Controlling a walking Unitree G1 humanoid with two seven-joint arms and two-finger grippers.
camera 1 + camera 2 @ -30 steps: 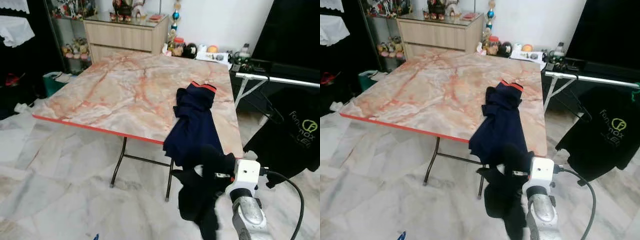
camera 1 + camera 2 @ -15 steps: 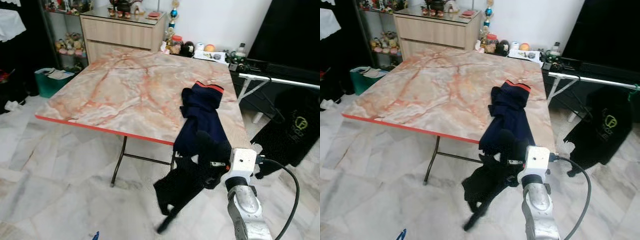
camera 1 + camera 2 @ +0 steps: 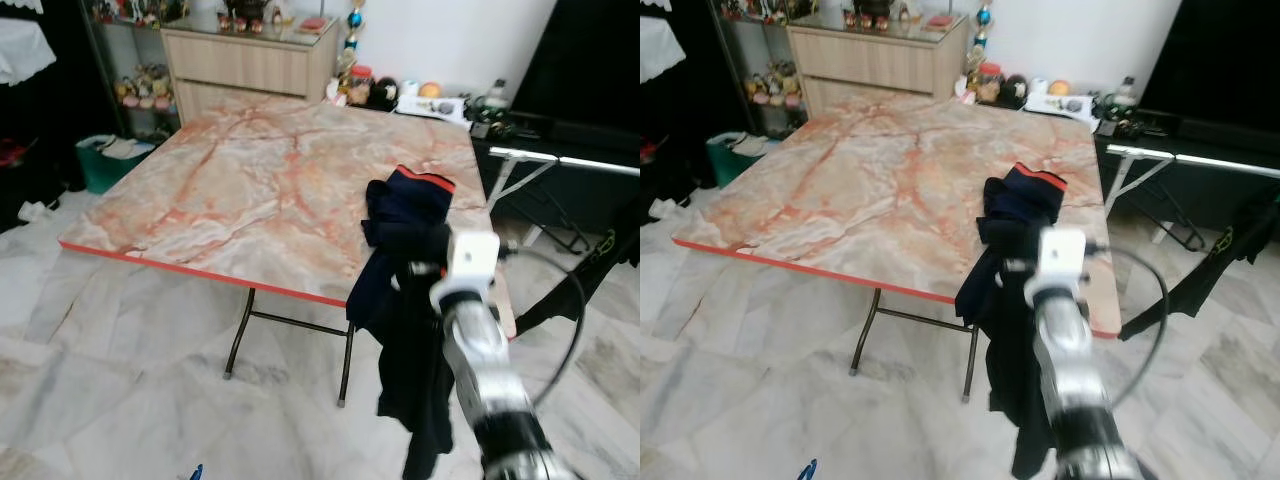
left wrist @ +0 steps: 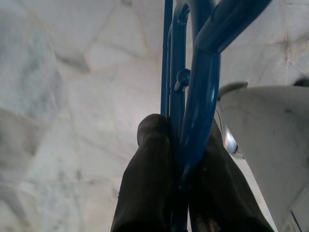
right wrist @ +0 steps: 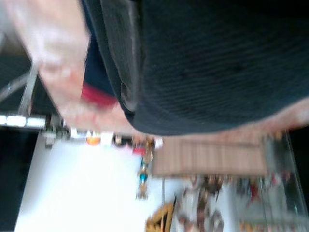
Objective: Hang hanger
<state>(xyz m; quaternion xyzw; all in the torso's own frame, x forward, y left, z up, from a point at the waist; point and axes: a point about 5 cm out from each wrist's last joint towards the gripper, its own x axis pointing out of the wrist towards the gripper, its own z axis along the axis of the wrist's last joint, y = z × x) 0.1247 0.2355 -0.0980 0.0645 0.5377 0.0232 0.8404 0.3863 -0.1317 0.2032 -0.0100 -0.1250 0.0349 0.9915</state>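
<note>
Left wrist view showed the left gripper (image 4: 186, 159) with its two long, matte black fingers (image 4: 147, 179) pressed together on a blue hanger (image 4: 200, 87), a glossy, round-barred thing whose thick tube and thinner parallel rods ran straight out past the fingertips, with a small knob between them. Beyond the jaws lay the floor (image 4: 63, 96), pale polished marble broken by grey veins, and beside the jaws sat a smooth white curved shell that I could not identify. In the head views the right gripper (image 3: 415, 262) was raised in front of the robot on its silver, jointed arm with a white boxy wrist and a black cable looping off it. Whether its jaws were apart or together could not be told, because a black garment (image 3: 410, 375) covered them; the cloth hung limp and crumpled below the jaws toward the floor, and in the right wrist view it was a dark, finely ribbed weave right against the lens (image 5: 207, 63). Just beyond the jaws a navy garment (image 3: 405, 215) with a red-edged hem lay bunched on the near corner of the table (image 3: 250, 180), one end drooping over the edge. The table was a square folding one, its top printed like pink-orange marble with a red rim, on thin dark metal legs. Farther off stood a pale wood drawer cabinet (image 3: 250, 65).
</note>
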